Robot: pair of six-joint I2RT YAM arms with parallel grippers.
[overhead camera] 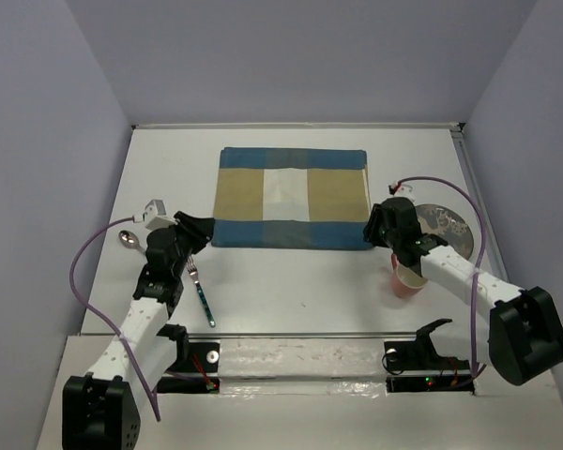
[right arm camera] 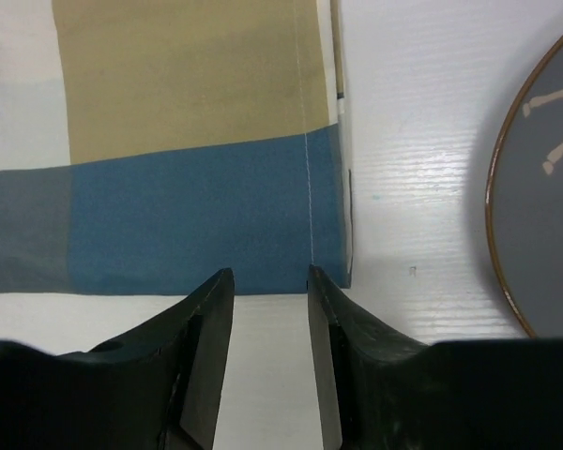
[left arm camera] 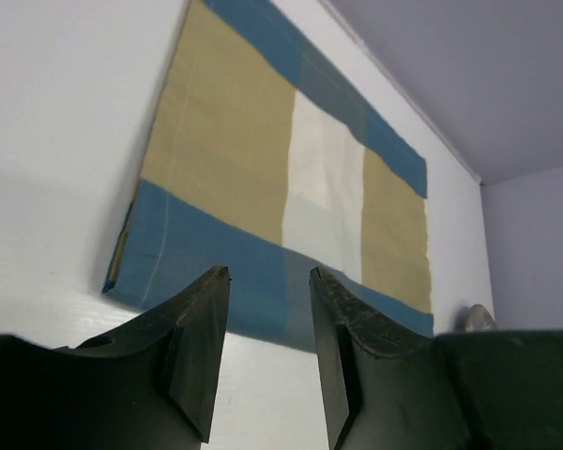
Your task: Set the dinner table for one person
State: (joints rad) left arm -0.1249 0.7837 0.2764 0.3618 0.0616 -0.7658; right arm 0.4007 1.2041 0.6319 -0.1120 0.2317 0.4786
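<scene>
Plainly the left gripper (overhead camera: 195, 230) and right gripper (overhead camera: 373, 225) hang parted and empty over the dinner table (overhead camera: 291, 277); the right arm (overhead camera: 455, 272) crosses above the pink cup (overhead camera: 403, 287), so swinging toward the plate (overhead camera: 448, 223) could topple it.

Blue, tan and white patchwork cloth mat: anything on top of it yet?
Nothing lies on the blue, tan and white patchwork cloth mat; both wrist views show bare fabric. The right gripper is at its near right corner. Whatever is beneath it is covered.
</scene>
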